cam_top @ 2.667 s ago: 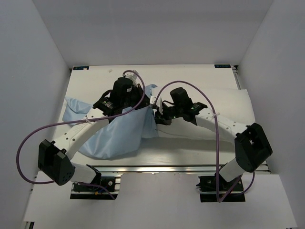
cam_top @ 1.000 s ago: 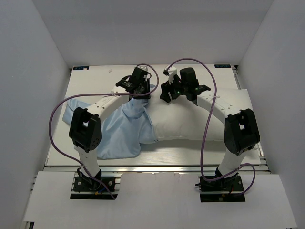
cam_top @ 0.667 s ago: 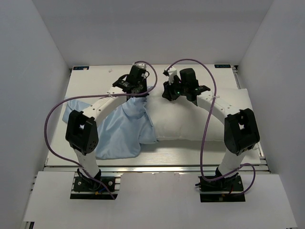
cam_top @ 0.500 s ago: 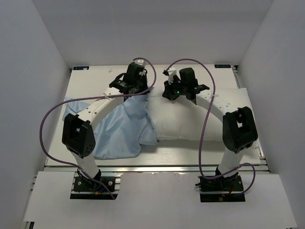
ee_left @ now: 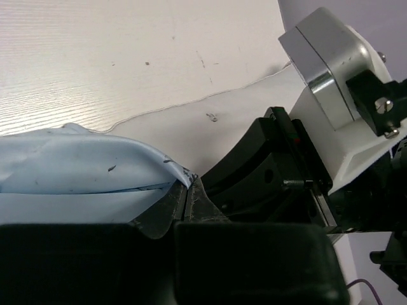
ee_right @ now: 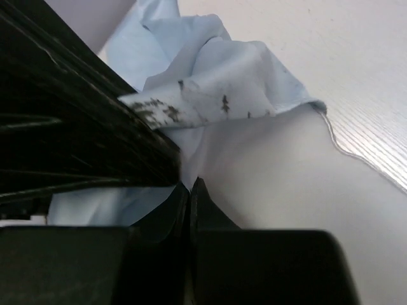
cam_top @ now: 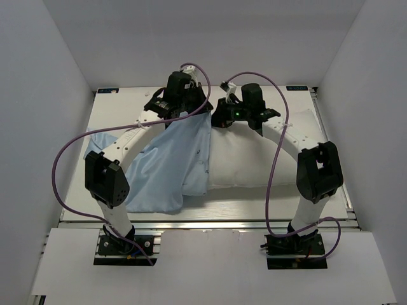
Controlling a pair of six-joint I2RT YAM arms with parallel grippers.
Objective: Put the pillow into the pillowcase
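The light-blue pillowcase (cam_top: 165, 159) lies on the left half of the table. Its far edge is raised over the left end of the off-white pillow (cam_top: 267, 155), which fills the right half. My left gripper (cam_top: 196, 108) is shut on that raised edge. In the left wrist view the closed tips (ee_left: 186, 181) pinch the pillowcase (ee_left: 76, 165) above the pillow (ee_left: 210, 136). Just to its right, my right gripper (cam_top: 219, 119) is shut. Its wrist view shows the pillowcase (ee_right: 216, 82) with dark blotches running into the closed tips (ee_right: 191, 185), with the pillow (ee_right: 286, 190) beside them.
The two gripper heads sit almost touching at the far middle of the table (cam_top: 127, 108). The right gripper's black body (ee_left: 273, 171) fills the left wrist view's right side. Purple cables (cam_top: 70, 152) loop out from both arms. White walls enclose the table on three sides.
Both grippers have closed. The left arm has drawn the pillowcase's far edge up and to the right, so the blue cloth now spreads further over the pillow's left end.
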